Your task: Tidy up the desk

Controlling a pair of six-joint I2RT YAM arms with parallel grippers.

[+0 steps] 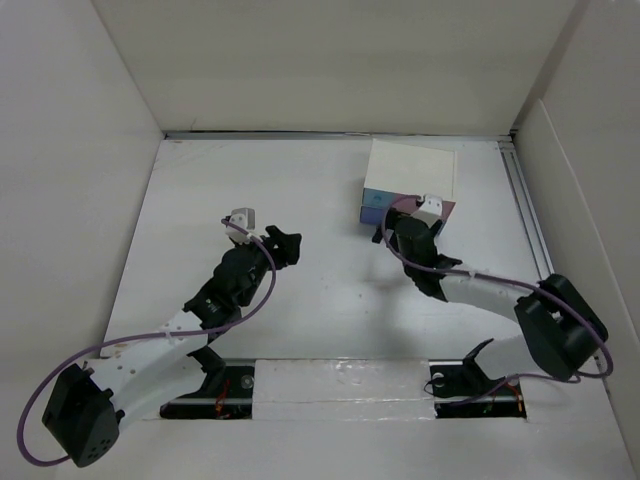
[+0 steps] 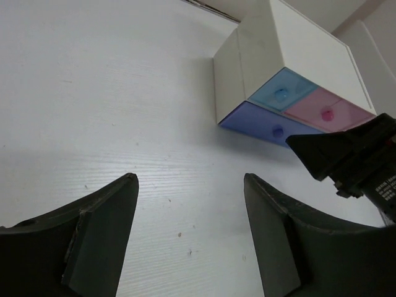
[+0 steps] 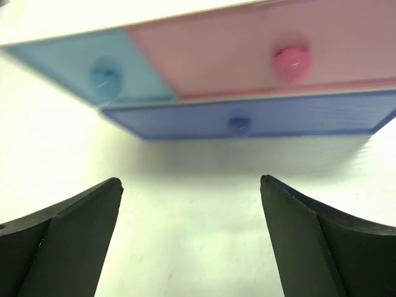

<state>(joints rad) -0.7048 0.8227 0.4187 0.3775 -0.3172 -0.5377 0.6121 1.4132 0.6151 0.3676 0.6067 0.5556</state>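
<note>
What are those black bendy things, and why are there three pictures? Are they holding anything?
They are two robot arms, bolted at the near edge of a big white desk. One picture is taken from above and shows both arms. The other two come from small cameras on the arms' wrists, so the dark shapes at the bottom of those are each arm's own fingers.

The left gripper hangs over bare desk with its fingers apart. The right gripper is open too, pointing at a small white box at the far side. That box has three little drawers: a light blue one, a pink one and a darker blue one underneath, each with a round knob.

Neither arm holds anything.
</note>
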